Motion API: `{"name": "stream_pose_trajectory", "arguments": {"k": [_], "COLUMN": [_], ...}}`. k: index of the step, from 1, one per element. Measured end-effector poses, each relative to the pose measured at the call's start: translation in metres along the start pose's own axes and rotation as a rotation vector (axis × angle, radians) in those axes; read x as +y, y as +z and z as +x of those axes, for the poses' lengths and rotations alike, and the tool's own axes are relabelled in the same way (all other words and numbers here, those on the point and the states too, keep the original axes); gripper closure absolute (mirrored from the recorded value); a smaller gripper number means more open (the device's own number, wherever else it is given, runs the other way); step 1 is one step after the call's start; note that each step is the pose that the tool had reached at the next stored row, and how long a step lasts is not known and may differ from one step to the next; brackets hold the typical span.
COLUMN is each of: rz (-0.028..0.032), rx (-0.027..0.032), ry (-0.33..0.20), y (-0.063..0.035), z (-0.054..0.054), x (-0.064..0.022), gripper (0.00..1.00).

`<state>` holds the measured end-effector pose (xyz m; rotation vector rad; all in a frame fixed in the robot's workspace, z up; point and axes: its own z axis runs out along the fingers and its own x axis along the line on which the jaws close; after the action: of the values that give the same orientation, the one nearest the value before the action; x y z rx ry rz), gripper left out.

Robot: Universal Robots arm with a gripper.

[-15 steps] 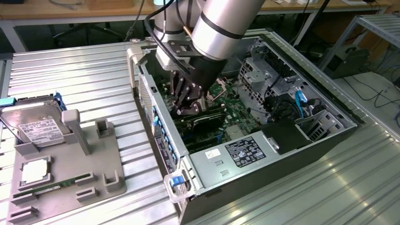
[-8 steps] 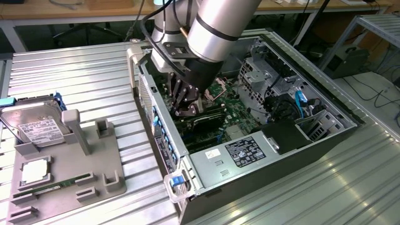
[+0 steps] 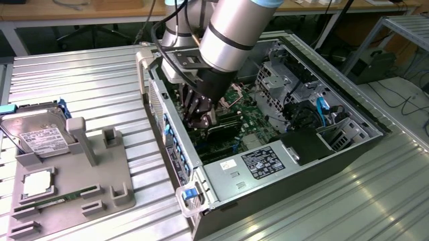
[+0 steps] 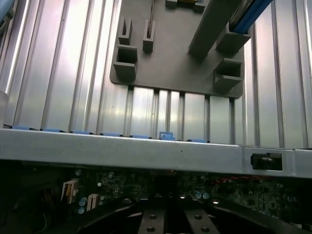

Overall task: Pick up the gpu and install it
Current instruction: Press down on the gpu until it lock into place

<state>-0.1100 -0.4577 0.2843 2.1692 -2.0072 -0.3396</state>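
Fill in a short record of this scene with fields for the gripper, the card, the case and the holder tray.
gripper: black gripper shut, lowered inside the case over the green motherboard
card: black flat gpu card sits beside the fingertips on the board; grip unclear
case: open grey metal computer case lying on its side
tray: grey plastic holder tray carrying a silver hard drive and a green memory stick

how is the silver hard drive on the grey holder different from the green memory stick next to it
The silver boxy hard drive with a white label stands propped up in the grey plastic holder tray, while the narrow green memory stick lies low in a slot. The hard drive is wide and bulky; the memory stick is thin and long. The hard drive is metallic silver, the stick green. Both sit in the same holder, outside the open computer case.
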Motion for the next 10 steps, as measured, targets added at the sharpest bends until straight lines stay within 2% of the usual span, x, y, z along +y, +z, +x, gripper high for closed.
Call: {"name": "stream_pose_trajectory", "arguments": {"k": [5, 7, 8, 10], "rz": [-0.0006, 0.0014, 0.0045, 0.0246], "rx": [0.0080, 0.0118, 0.0143, 0.0241], "ry": [0.002, 0.003, 0.003, 0.003], "y": [0.0037, 0.0038, 0.0039, 0.0041], "z": [-0.0022, -0.0051, -0.0066, -0.0099], "x": [-0.0058, -0.0065, -0.0067, -0.0070], "gripper": [0.89, 0.89, 0.89, 0.89]}}
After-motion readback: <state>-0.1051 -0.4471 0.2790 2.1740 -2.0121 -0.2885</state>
